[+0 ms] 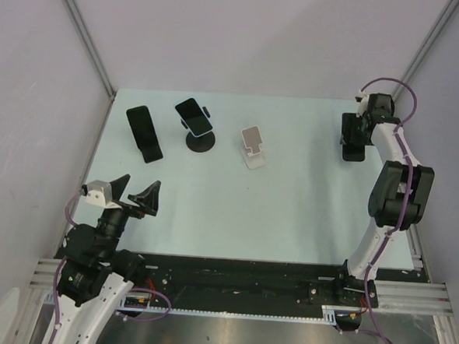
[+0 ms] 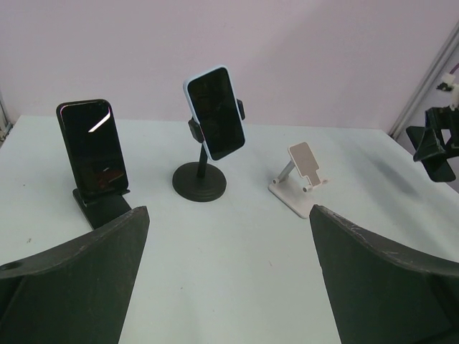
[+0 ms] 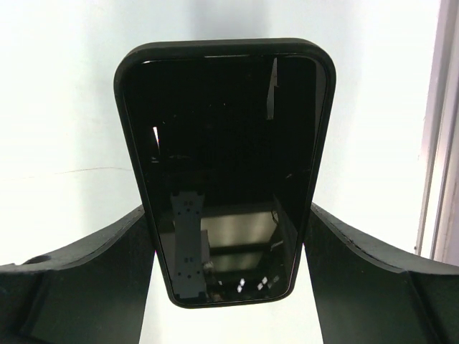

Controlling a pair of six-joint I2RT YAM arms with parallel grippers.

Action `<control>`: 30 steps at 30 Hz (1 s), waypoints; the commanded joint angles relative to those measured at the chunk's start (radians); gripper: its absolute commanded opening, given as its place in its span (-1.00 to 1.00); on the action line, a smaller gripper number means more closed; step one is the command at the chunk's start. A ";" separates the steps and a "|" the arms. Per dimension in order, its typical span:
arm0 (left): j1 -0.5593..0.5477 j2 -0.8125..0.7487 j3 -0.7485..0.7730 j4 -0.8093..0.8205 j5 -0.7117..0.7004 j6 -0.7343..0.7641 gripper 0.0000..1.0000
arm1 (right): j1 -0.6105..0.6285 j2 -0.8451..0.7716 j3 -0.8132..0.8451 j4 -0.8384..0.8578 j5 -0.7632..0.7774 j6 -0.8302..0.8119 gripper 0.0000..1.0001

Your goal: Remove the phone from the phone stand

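Note:
My right gripper (image 1: 354,139) is shut on a black phone (image 3: 226,172) at the far right of the table; its fingers (image 3: 93,272) press on both long edges. The phone hangs below the gripper in the top view (image 1: 353,153). An empty white phone stand (image 1: 253,148) sits mid-table and also shows in the left wrist view (image 2: 301,179). My left gripper (image 1: 139,191) is open and empty near the front left, with nothing between its fingers (image 2: 86,272).
A phone in a pale case (image 2: 215,112) is clamped on a black round-base stand (image 1: 200,142). Another black phone (image 2: 91,147) leans on a black wedge stand (image 1: 148,145) at the far left. Walls enclose the table on three sides.

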 commanded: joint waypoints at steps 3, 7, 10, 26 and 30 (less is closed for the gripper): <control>-0.007 -0.134 0.036 0.005 -0.011 0.002 1.00 | -0.131 0.112 0.083 0.033 -0.122 -0.108 -0.72; -0.007 -0.114 0.037 0.007 -0.008 0.012 0.99 | -0.184 0.185 0.140 0.017 -0.144 -0.143 -0.70; -0.007 -0.098 0.037 0.005 -0.001 0.015 1.00 | -0.209 0.245 0.195 0.006 -0.151 -0.149 -0.66; 0.022 -0.012 0.045 0.005 0.019 0.033 1.00 | -0.206 0.469 0.352 -0.045 -0.177 -0.250 0.09; 0.028 -0.013 0.045 0.007 0.020 0.033 1.00 | -0.207 0.483 0.350 -0.046 -0.193 -0.252 0.43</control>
